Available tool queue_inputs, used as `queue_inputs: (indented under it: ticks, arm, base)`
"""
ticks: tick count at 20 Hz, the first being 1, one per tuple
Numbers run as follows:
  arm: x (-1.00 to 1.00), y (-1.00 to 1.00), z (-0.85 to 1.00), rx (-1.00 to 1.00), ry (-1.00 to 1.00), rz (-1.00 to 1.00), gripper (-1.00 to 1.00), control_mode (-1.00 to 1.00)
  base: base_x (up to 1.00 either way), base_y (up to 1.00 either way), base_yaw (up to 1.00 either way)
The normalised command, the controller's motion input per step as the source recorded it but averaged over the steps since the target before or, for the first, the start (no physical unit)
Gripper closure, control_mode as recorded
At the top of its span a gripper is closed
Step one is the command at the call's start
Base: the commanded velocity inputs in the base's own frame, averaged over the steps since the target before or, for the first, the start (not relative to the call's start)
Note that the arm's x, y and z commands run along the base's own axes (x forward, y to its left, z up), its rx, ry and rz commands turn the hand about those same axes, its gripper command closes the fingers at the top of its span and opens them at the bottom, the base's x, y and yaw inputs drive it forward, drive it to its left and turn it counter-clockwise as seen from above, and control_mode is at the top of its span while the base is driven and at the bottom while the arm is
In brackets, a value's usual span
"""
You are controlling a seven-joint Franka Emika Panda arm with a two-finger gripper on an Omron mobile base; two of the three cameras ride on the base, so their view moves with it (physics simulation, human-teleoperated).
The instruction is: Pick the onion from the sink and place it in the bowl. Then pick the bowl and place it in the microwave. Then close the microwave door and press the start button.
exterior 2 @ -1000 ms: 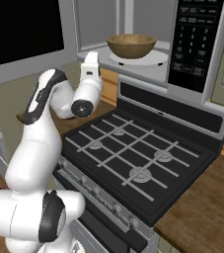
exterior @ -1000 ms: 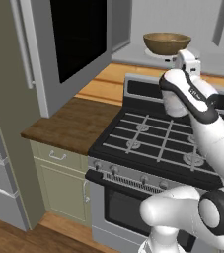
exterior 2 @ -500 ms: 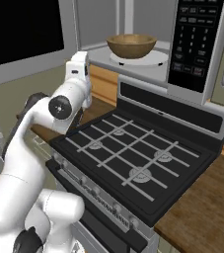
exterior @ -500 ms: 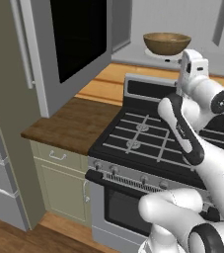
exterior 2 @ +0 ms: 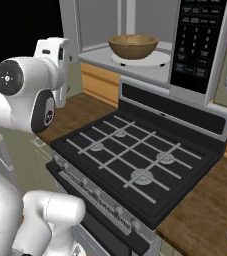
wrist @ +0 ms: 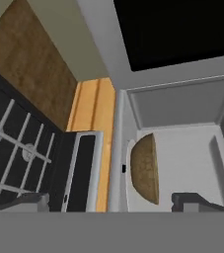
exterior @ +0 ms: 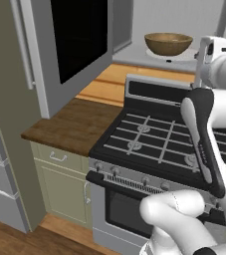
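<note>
One bowl sits on the turntable inside the microwave; the hand is wide open, empty.

Brown bowl in a grey microwave above a black stove

The bowl was brown wood with a lighter tan inside, and it sat on a white plate in the pale grey microwave. The microwave door had a grey frame around a black glass window, and the control panel was dark with small pale buttons. The stove had a black top crossed by grey grates, with a grey metal front. The countertop was dark brown wood grain, the wall strip behind it a lighter orange wood. The cabinet below was pale olive-cream. The robot arm was white with dark joints.
</note>
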Motion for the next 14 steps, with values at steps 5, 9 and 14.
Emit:
queue_inputs:
  ticks: [5,9,14]
  arm:
    - [-0.95,0.6,-0.22,0.02,-0.03,0.0,-1.0,-1.0]
    - [-0.66,0.95,-0.44,0.0,-0.08,0.0,-1.0,-1.0]
    - [-0.19,1.0,-0.23,-0.05,-0.21,0.0,-1.0,-1.0]
  base:
    - [0.0,0.0,0.0]
    - [0.0,0.0,0.0]
    - [0.0,0.0,0.0]
